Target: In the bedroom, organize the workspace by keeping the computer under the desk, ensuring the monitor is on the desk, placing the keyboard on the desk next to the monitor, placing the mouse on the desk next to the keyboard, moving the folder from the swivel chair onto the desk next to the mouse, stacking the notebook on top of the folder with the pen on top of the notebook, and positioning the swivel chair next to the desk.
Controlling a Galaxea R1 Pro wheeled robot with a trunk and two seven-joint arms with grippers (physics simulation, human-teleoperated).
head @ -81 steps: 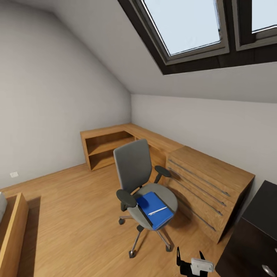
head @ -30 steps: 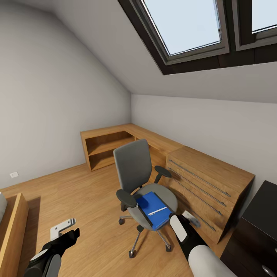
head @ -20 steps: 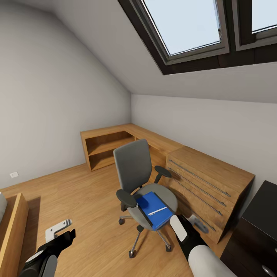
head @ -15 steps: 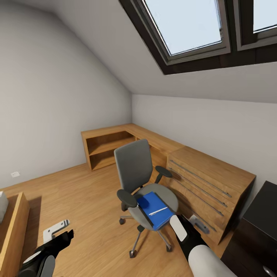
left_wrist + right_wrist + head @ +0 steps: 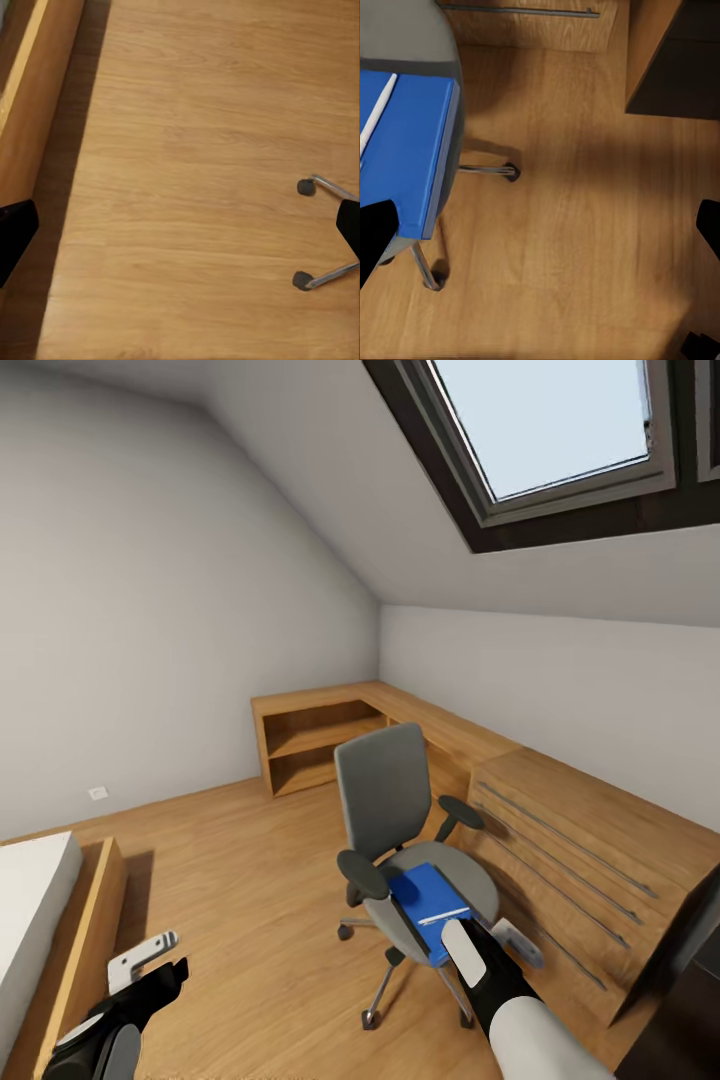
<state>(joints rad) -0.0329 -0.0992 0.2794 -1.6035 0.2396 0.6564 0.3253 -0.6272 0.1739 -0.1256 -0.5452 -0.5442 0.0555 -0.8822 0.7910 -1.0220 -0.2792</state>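
Looking down from my head, the swivel chair (image 5: 415, 860) stands at centre, the blue folder (image 5: 430, 898) on its seat, a white pen (image 5: 441, 914) on top. My right gripper (image 5: 512, 942) hovers just beside it; my left gripper (image 5: 145, 958) hangs lower left, fingers apart.

My left wrist sees plank floor (image 5: 202, 150) and chair castors (image 5: 305, 187).

My right wrist shows released fingertips wide apart, folder (image 5: 405, 142) at upper left. It looks light, stiff and flat; I'd pinch its overhanging edge.
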